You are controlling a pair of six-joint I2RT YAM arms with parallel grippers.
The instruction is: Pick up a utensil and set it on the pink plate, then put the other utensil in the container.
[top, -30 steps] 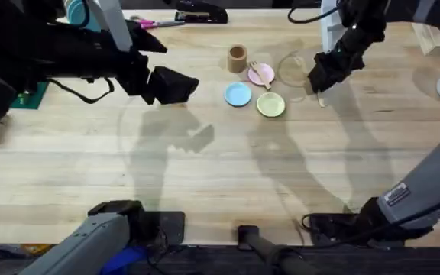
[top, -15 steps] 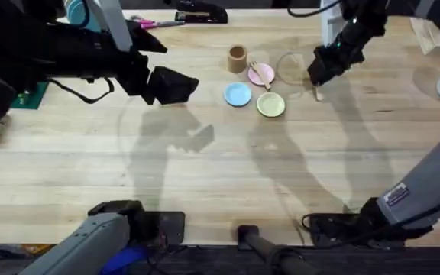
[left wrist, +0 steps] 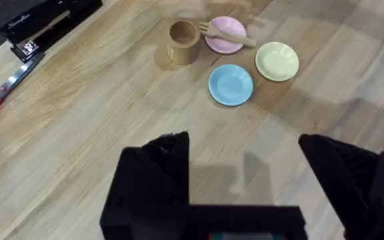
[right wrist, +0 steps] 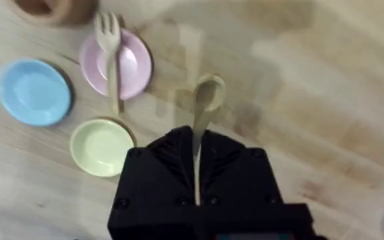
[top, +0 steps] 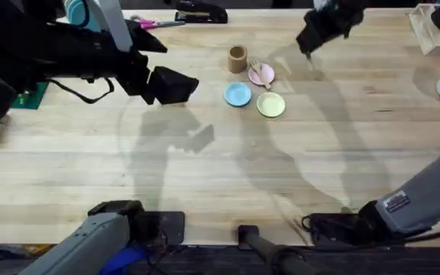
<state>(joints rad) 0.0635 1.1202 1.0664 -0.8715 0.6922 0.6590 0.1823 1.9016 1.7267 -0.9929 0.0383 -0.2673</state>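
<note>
- Right wrist view: the right gripper [right wrist: 197,175] is closed on the handle of the wooden spoon [right wrist: 204,107], with the handle pinched between the two black fingers and the oval bowl sticking out ahead of them, above the table [right wrist: 325,100].
- The spoon's long axis runs straight out from the gripper, bowl end farthest from the wrist.
- The wooden fork [right wrist: 110,53] lies across the pink plate [right wrist: 133,65], its tines past the rim towards the brown container [right wrist: 45,8] and its handle end over the opposite rim, towards the yellow plate [right wrist: 101,147].
- Overhead, the right gripper [top: 309,47] hangs over the far side of the table, to the right of the container [top: 237,58] and well apart from it.
- The blue plate [top: 237,94] sits just beside the pink plate [top: 262,75] and the yellow plate [top: 271,105].
- Left wrist view: the left gripper [left wrist: 245,160] is wide open with nothing between its fingers, high above the table, well to the left of the blue plate [left wrist: 231,85].
</note>
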